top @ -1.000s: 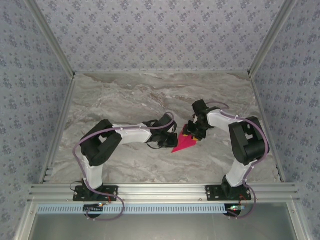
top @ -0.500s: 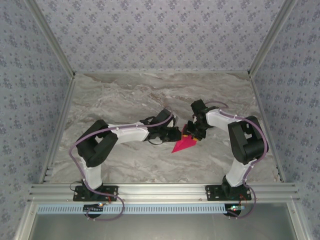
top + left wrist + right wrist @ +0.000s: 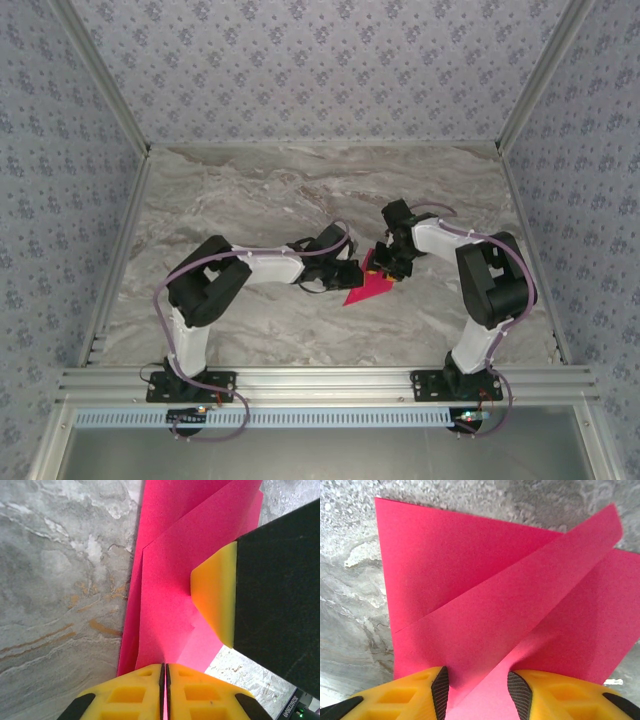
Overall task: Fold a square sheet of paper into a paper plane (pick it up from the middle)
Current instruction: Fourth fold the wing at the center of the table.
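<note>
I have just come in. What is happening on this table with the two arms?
A pink paper is being folded on the marble table, and it already has several folds. The left gripper is nearly shut over it. The right gripper stands open with a folded flap between its fingers.

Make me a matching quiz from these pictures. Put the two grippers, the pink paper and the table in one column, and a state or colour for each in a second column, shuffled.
Column one:
1. left gripper
2. right gripper
3. folded pink paper
4. table

Column two:
A. grey, marbled
B. jaws apart, a paper flap between them
C. magenta, with creased flaps
D. jaws nearly shut over the paper

Pairs: 1-D, 2-B, 3-C, 4-A
</note>
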Motion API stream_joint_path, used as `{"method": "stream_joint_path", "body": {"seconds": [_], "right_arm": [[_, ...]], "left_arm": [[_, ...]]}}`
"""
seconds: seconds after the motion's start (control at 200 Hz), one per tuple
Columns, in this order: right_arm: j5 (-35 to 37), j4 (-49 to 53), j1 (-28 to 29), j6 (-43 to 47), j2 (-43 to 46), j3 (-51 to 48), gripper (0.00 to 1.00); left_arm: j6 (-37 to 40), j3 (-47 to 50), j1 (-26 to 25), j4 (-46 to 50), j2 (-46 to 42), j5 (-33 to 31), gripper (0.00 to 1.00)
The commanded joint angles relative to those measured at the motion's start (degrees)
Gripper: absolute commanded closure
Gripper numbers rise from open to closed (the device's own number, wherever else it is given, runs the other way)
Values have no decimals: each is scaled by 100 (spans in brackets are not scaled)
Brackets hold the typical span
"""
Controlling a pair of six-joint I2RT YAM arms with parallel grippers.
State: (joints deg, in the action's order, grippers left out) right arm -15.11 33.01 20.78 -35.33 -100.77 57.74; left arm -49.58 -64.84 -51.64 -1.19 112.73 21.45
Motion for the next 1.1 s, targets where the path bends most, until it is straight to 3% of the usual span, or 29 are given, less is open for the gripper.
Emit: {"method": "stream_joint_path", "body": {"seconds": [0.0,0.744,1.094], "right_arm": [[700,-94,27,-26,-557,-392,56],[756,-128,49,-160,-699,-475,61],[675,-136,70,-120,-758,-381,55]], "left_arm": [[-9,-205,-13,142,112,-2,89],[57,-264,-13,415,228,-81,90],[174,-213,-20,637,-17,-297,90]]}}
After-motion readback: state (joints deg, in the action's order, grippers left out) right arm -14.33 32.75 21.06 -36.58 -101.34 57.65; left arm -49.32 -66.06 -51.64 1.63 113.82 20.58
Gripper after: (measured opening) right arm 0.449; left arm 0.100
